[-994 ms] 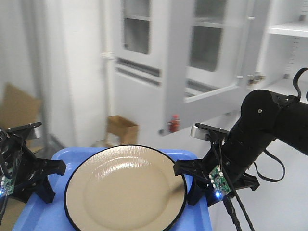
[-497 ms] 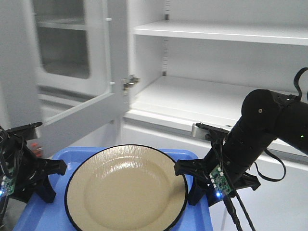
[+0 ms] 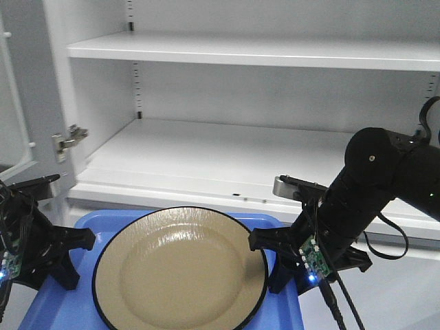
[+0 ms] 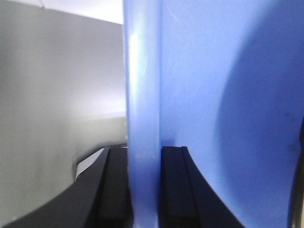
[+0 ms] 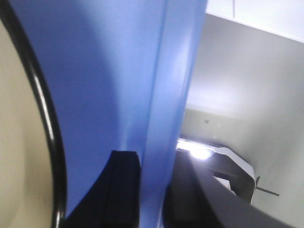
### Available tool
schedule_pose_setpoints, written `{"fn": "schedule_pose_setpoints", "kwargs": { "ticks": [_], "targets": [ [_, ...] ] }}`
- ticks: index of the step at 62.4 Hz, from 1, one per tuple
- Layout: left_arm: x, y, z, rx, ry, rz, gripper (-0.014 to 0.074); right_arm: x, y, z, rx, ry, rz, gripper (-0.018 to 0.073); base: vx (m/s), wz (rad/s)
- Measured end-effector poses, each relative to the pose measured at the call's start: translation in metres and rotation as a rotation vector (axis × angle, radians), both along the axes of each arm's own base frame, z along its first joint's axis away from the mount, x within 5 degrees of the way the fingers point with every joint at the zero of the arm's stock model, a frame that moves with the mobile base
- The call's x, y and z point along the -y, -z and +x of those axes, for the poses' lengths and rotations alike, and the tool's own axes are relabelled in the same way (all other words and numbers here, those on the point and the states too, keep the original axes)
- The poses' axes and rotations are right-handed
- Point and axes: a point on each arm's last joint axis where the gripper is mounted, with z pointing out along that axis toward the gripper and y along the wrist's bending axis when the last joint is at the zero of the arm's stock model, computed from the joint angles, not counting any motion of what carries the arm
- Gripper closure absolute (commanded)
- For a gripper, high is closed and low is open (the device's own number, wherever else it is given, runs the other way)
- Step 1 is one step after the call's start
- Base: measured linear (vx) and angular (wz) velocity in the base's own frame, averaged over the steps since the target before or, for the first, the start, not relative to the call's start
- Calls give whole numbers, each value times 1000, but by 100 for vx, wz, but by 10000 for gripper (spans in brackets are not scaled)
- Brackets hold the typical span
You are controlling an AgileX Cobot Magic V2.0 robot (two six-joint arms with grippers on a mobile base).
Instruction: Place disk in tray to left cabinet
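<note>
The tan disk (image 3: 180,268) with its black rim lies flat in the blue tray (image 3: 96,221), filling most of it. My left gripper (image 3: 74,246) is shut on the tray's left rim. My right gripper (image 3: 267,256) is shut on the right rim. In the left wrist view the left gripper (image 4: 145,164) has one black finger on each side of the tray (image 4: 199,71) wall. In the right wrist view the right gripper (image 5: 152,164) pinches the tray (image 5: 109,71) rim the same way, beside the disk (image 5: 19,142). The pale cabinet (image 3: 227,148) stands open straight ahead, its lower shelf just beyond the tray.
The cabinet's open left door (image 3: 27,103) hangs at the left edge, with a metal hinge (image 3: 69,137) on its frame. An upper shelf (image 3: 261,51) runs across above the lower one. The lower shelf's front edge (image 3: 206,196) lies a little past the tray's far rim.
The view has swung round: the cabinet's shelves moved from the right edge to the centre, and the open door slid off to the left. Tray, disk and both grips look unchanged.
</note>
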Motion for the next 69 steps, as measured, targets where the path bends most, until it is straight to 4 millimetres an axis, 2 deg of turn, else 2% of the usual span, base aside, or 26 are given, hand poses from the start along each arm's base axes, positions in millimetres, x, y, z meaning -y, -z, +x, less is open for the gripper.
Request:
{"fn": "schedule_pose_setpoints", "kwargs": {
  "ticks": [37,69],
  "targets": [
    [0,0,0,0,0,1,596,0,0,0,0,0,0,560,18,-24],
    [0,0,0,0,0,1,596,0,0,0,0,0,0,560,16,-5]
  ]
}}
